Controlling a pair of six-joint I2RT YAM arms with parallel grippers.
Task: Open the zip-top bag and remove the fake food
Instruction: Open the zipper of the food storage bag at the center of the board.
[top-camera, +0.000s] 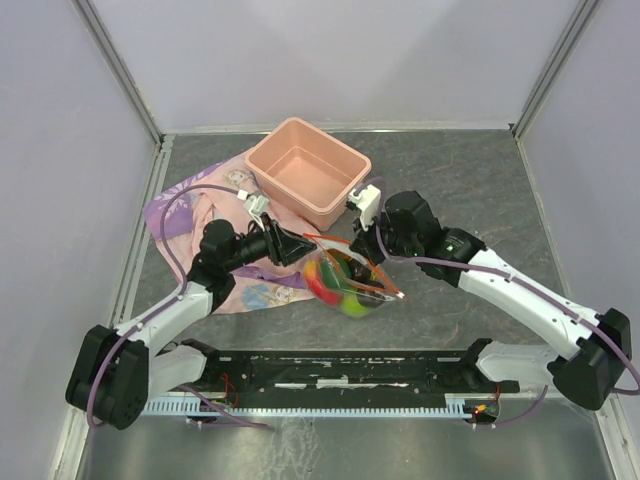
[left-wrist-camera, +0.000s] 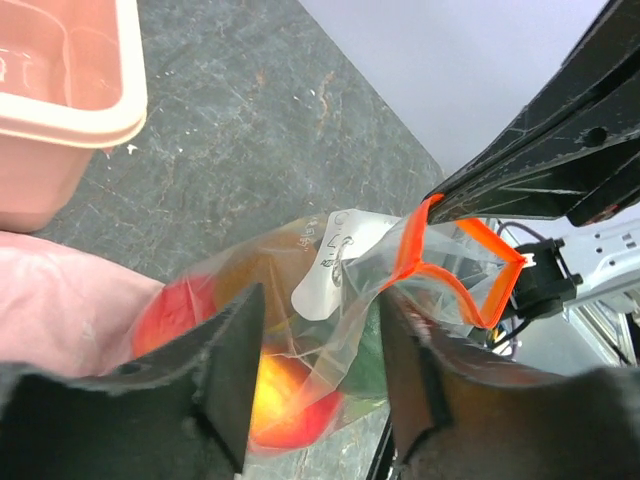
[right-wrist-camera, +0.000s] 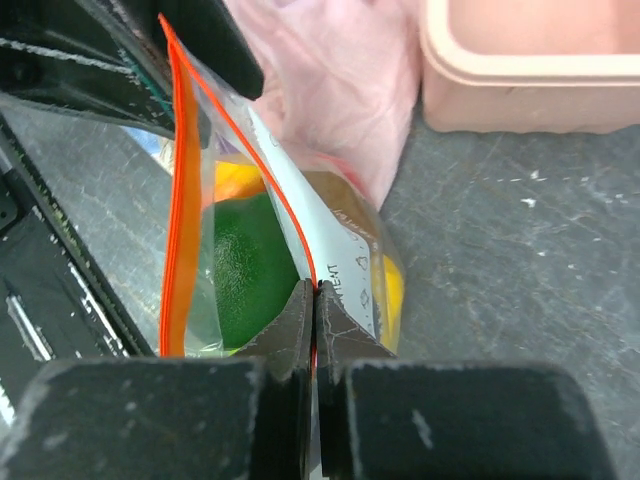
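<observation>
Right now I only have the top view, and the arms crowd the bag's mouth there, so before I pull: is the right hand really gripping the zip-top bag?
Observer: Yes. In the right wrist view the right hand is shut on one orange lip of the zip-top bag.
Operator: And the left hand?
Observer: The left hand is open, its fingers standing apart on either side of the clear film.
Operator: Is the mouth open?
Observer: The left wrist view shows the orange zip strip parted into an open loop.
</observation>
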